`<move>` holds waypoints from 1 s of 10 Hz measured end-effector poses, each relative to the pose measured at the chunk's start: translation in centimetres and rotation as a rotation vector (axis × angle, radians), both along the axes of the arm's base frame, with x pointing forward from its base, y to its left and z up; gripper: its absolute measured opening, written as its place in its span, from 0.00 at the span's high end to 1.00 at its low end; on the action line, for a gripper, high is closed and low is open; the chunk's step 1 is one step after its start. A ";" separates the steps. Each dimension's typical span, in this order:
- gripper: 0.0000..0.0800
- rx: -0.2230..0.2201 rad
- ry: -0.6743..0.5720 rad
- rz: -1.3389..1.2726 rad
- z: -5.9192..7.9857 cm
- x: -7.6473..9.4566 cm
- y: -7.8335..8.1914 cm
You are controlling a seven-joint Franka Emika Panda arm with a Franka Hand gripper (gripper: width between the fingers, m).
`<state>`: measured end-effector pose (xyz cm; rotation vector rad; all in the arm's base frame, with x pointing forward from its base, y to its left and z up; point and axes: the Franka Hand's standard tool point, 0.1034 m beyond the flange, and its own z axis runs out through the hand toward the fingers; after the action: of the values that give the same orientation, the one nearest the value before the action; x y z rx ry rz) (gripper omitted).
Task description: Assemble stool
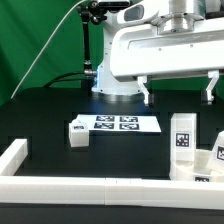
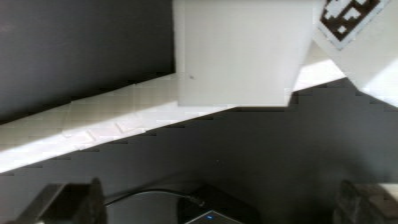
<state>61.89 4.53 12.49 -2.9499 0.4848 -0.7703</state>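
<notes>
My tool (image 1: pixel 178 92) hangs wide and empty by one upright leg (image 1: pixel 181 135), and a second leg (image 1: pixel 78 130) lies loose at its nine o'clock, so I judge assembly well under way but not finished.

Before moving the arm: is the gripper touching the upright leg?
Apart. Exterior view: the open gripper hangs above the upright leg, with dark background visible between them.

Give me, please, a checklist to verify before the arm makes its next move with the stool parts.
1. Pincer open: ok, the fingers stand wide apart.
2. Pincer empty: ok, nothing between the fingers.
3. Upright leg standing, untouched by the pincer: ok.
4. Upright leg centred between the fingers: roughly ok in the wrist view.
5. Second leg clear of the marker board: cannot tell.
6. White parts at the exterior view's right identified: cannot tell, they are cropped.
</notes>
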 end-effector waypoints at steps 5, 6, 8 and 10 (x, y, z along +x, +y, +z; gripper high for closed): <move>0.19 0.057 0.054 -0.098 -0.4 -0.5 -1.4; 0.19 0.107 0.155 -0.102 -0.6 -0.9 -1.0; 0.19 0.164 0.276 -0.102 -0.4 -0.8 -1.4; 0.19 0.221 0.408 -0.099 -0.5 -1.5 -1.5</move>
<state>60.37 3.02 11.96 -2.8838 0.6912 -0.1001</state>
